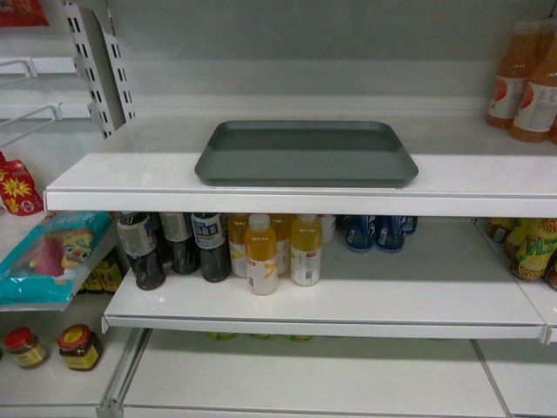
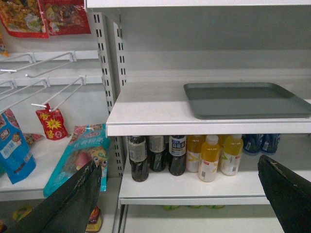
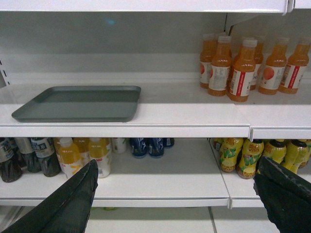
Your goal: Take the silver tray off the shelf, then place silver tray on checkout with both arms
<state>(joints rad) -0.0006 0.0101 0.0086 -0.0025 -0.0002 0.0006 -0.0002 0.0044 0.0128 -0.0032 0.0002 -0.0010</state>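
The silver tray (image 1: 306,153) lies flat on the white shelf (image 1: 130,178), its front rim close to the shelf's lip. It also shows in the left wrist view as the tray (image 2: 247,99) at the right, and in the right wrist view as the tray (image 3: 80,103) at the left. My left gripper (image 2: 177,167) is open, above the shelf's level and short of it, with nothing between its fingers (image 2: 80,194). My right gripper (image 3: 177,167) is open too, equally high and empty. Neither gripper shows in the head view. The checkout is out of view.
Orange juice bottles (image 3: 243,65) stand on the same shelf, right of the tray. Dark and yellow drink bottles (image 1: 252,248) stand on the left part of the board below. Snack bags (image 2: 73,155) and wire hooks (image 2: 48,92) occupy the left bay. Slotted uprights (image 1: 96,61) rise at the shelf's back left.
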